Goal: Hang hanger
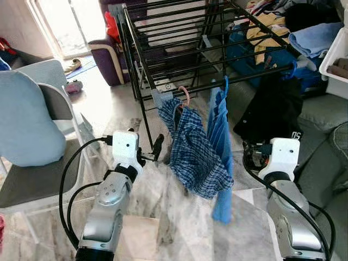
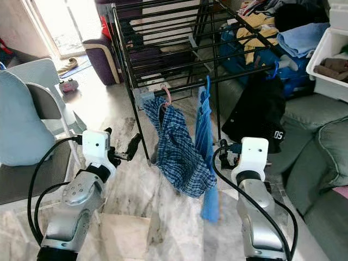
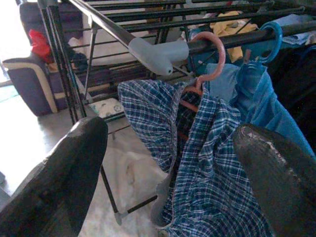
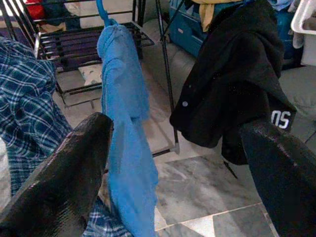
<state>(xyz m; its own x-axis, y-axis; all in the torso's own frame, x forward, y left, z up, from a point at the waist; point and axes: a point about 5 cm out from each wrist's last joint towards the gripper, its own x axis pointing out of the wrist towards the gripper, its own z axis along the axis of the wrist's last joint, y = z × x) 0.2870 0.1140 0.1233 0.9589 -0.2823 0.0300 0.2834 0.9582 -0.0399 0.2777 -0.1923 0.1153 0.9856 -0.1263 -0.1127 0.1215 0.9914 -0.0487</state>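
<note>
A pink hanger (image 3: 217, 54) carrying a blue plaid shirt (image 1: 190, 152) hangs by its hook on the front rail (image 1: 250, 75) of a black drying rack. Beside it a blue hanger (image 3: 270, 37) holds a blue garment (image 1: 220, 136). Further right on the same rail hangs a black garment (image 1: 269, 109). My left gripper (image 1: 157, 145) is open and empty, a little to the left of the plaid shirt and apart from it. Low on the right, below the black garment, my right gripper (image 1: 251, 155) is open with nothing between its fingers (image 4: 74, 168).
A grey chair (image 1: 54, 95) with a light blue cushion (image 1: 27, 122) stands at my left. A purple sofa (image 1: 106, 54) is behind the rack, a grey-green sofa (image 1: 326, 141) at the right. A white bin (image 1: 337, 57) and piled clothes (image 1: 310, 35) lie at the back right. Marble floor (image 1: 179, 217) is underfoot.
</note>
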